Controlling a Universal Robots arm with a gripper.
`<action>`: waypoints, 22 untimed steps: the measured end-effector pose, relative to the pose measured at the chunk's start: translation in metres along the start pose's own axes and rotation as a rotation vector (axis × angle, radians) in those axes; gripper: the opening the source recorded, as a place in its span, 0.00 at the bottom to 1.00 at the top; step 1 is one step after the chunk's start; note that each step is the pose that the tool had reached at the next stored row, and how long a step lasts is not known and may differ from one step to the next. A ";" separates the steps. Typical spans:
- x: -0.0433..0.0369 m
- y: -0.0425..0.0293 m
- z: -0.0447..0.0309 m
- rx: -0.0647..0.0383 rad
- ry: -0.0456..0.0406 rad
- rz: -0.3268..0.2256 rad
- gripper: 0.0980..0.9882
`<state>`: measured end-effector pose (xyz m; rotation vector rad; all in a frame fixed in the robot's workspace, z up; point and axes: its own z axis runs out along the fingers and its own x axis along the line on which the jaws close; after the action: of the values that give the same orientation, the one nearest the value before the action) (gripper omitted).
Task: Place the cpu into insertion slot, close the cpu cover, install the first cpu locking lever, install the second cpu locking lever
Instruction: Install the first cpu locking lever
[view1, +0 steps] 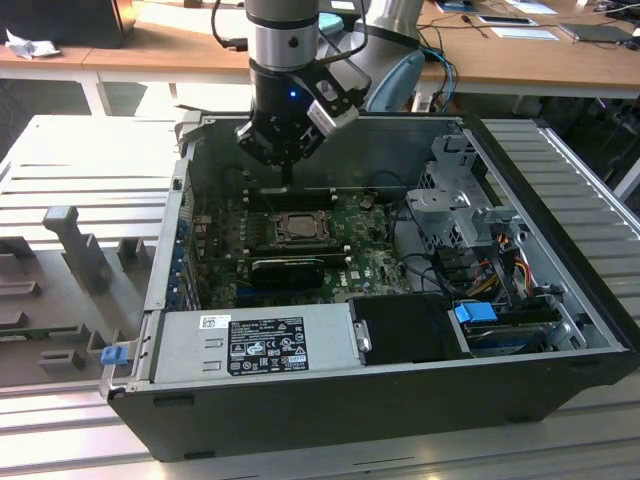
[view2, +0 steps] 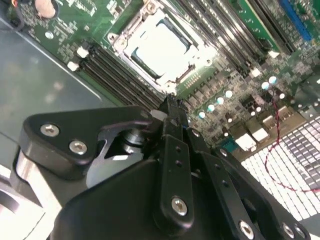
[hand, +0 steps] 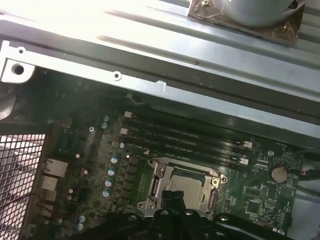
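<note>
The cpu (view1: 300, 229) lies flat in the insertion slot (hand: 212, 192) on the green board, its pale metal face (view2: 161, 46) showing. The silver cpu cover (view2: 120, 42) lies down around it, framing the face through its cut-out. My gripper (view1: 287, 180) hangs a little above the board, between the socket and the case's back wall. Its black fingers (view2: 172, 115) are shut together with nothing between them. In the first wrist view the fingertips (hand: 172, 196) overlap the socket's near edge. I cannot make out how the locking levers stand.
Black memory slots (hand: 185, 137) run between the socket and the case's back wall (hand: 150, 65). In the exterior view a grey power supply (view1: 255, 345) sits at the front of the case, a metal drive cage (view1: 455, 205) and coloured cables (view1: 500, 265) at the right.
</note>
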<state>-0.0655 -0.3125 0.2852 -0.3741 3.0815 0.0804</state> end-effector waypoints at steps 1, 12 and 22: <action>0.0028 0.0007 0.0001 0.000 -0.0003 0.000 0.01; 0.0105 0.0024 0.0008 0.001 -0.0015 0.027 0.01; 0.0142 0.0027 0.0019 0.001 -0.0015 0.027 0.01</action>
<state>-0.0798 -0.3131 0.2829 -0.3330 3.0854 0.0802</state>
